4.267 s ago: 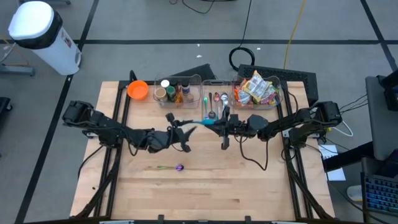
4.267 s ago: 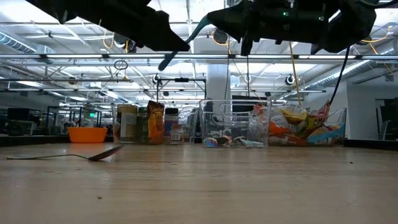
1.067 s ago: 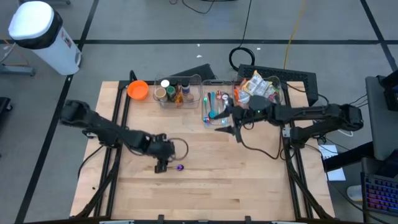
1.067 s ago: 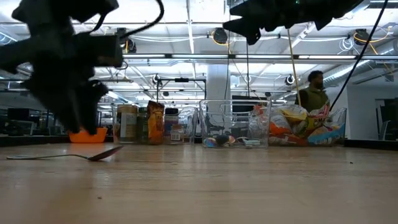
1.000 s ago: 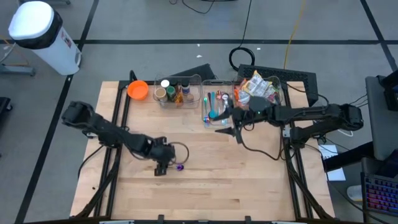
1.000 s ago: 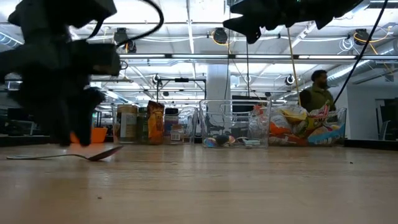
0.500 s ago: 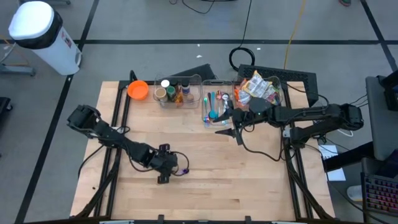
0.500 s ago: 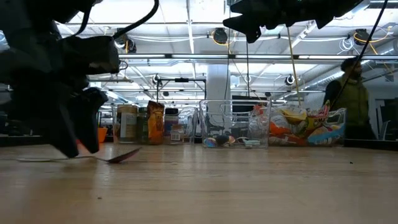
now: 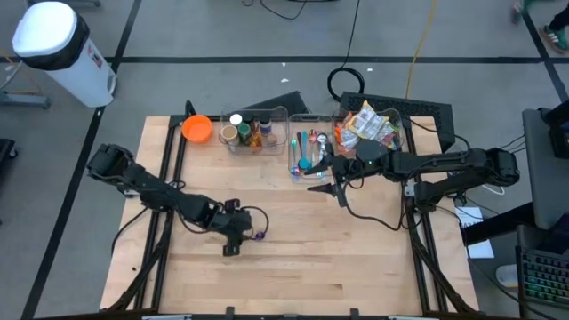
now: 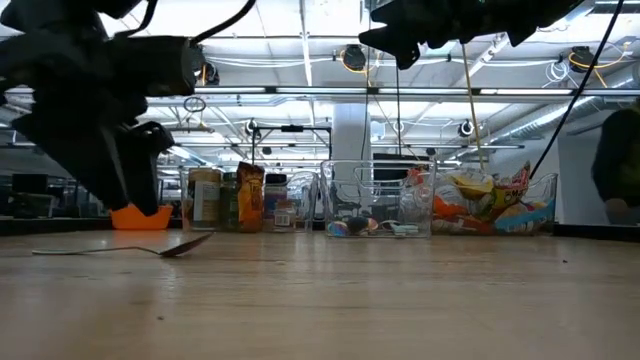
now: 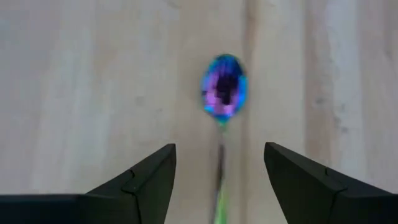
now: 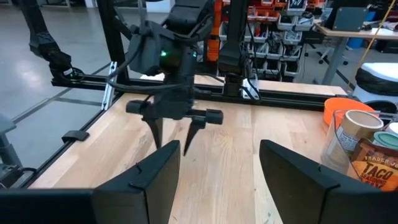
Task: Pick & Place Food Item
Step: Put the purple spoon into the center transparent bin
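Wooden table [image 9: 356,240], bins along far edge. Left gripper [image 11: 219,180] hangs low over the spoon [image 11: 224,87], jaws apart astride its handle, empty. Right gripper [image 9: 336,188] open, empty, beside utensil bin [image 9: 293,169]. Step: pre-grasp; next, lower and close.
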### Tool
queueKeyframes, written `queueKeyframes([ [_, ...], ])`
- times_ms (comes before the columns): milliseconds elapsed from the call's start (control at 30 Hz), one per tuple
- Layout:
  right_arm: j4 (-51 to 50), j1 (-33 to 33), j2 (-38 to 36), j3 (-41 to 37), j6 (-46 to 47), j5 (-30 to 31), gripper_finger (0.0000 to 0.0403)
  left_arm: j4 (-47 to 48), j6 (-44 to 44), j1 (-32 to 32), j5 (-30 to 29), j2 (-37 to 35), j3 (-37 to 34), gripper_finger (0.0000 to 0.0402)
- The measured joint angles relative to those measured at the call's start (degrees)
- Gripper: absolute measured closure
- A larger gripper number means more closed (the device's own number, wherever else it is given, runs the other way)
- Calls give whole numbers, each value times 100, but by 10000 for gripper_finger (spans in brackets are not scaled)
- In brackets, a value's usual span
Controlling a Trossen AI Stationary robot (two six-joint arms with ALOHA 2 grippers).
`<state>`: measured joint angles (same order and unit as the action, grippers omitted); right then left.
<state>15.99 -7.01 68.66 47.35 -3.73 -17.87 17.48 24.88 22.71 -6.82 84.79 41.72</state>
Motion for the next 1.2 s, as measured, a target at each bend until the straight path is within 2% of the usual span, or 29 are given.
queueKeyframes([
  [333, -35, 0, 0, 0, 2, -5, 191, -88, 180, 334, 61, 759, 25, 152],
  [433, -35, 0, 0, 0, 2, -7, 191, -67, 230, 342, 29, 1009, 47, 164],
  [567, -33, 0, 0, 0, 2, -5, 191, -38, 305, 336, 13, 1100, 52, 224],
  [767, -37, 0, 0, 0, 2, -4, 191, -40, 372, 252, 126, 1098, 39, 377],
  [800, -39, 0, 0, 0, 2, -4, 191, -42, 385, 214, 173, 1098, 39, 387],
  [1100, -43, 0, 0, 0, 4, -20, 191, -118, 219, 51, 186, 835, -1, 396],
  [1200, -43, 0, 0, 0, 4, -22, 191, -106, 39, 35, -79, 504, -32, 397],
])
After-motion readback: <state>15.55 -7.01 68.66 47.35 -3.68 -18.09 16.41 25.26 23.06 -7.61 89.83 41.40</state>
